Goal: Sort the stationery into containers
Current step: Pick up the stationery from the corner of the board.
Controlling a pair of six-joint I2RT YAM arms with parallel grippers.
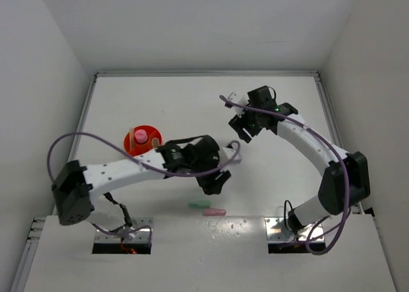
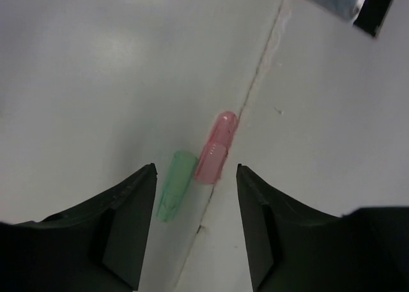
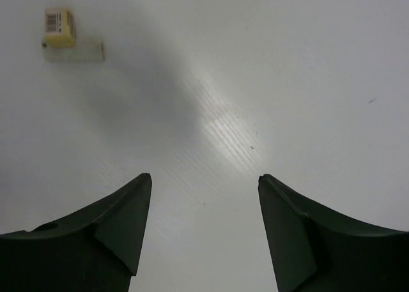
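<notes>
Left wrist view gives us a green bar (image 2: 176, 184) and pink bar (image 2: 215, 148) side by side on the table (image 2: 96, 81), under wide, empty left fingers (image 2: 121, 228). The right wrist view adds a yellow block (image 3: 58, 28), its label unreadable, beyond wide, empty right fingers (image 3: 96, 241).

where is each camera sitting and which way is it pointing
top external: above and behind the robot, looking down at the table; left arm, right arm, orange tub, green bar, pink bar show.
left wrist: looks down through the open left gripper at both bars.
right wrist: looks down past the open right gripper at table and a yellow block.
shared: top and left wrist both show the bars.
</notes>
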